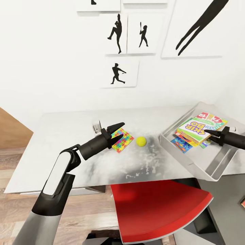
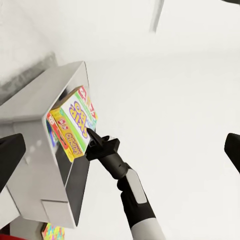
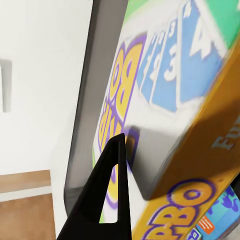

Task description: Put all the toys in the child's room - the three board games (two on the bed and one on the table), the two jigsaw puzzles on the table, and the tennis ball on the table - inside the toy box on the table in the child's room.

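The toy box [image 1: 185, 160] sat tilted at the right end of the pale counter [image 1: 61, 136], and in it lay a stack of board games with the green-yellow Skip-Bo box [image 1: 194, 131] on top. Under it a red-banded box [image 1: 211, 117] showed at the far side and a blue one [image 1: 180, 144] at the near side. The right claw [image 1: 208, 131] had its tip against the near edge of the Skip-Bo box (the right wrist view showed one dark finger [image 3: 112, 195] lying on the printed lid); I cannot tell whether it was open or closed. The left claw [image 1: 119, 131] hovered with its fingers spread over one jigsaw puzzle [image 1: 119, 140] on the counter. The tennis ball [image 1: 141, 141] lay just beside that puzzle, between it and the toy box. A red chair [image 1: 156, 207] stood at the near edge.
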